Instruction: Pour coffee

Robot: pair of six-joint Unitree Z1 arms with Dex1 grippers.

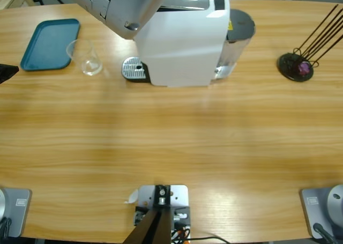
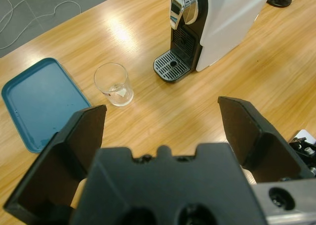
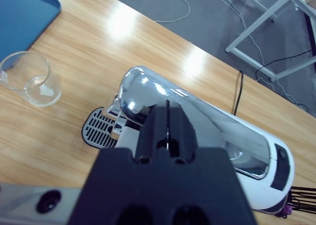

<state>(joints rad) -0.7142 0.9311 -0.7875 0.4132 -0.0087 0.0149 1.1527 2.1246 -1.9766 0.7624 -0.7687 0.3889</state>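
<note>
Gripper jaws on the left arm [image 2: 160,121] stand wide apart with nothing between them, hovering above the worktop [image 1: 171,142] and looking toward a clear drinking glass [image 2: 113,84] at centre left of the left wrist view. That glass [image 1: 86,57] stands upright in the upper left of the high view, just beside a teal tray [image 1: 51,44] and well apart from the drip grate [image 1: 134,68] of the white coffee machine [image 1: 185,40]. Whether any coffee lies in the glass cannot be told; its base looks clear. Over the machine's top, the right gripper [image 3: 168,118] has its jaws pressed together, poised just above the chrome lever [image 3: 140,94] at the machine's front; whether they touch it cannot be told. In the high view a large silver arm [image 1: 115,5] comes down from the top edge over the machine. At the upper right of that view stands a black holder [image 1: 296,67] with thin dark rods.
</note>
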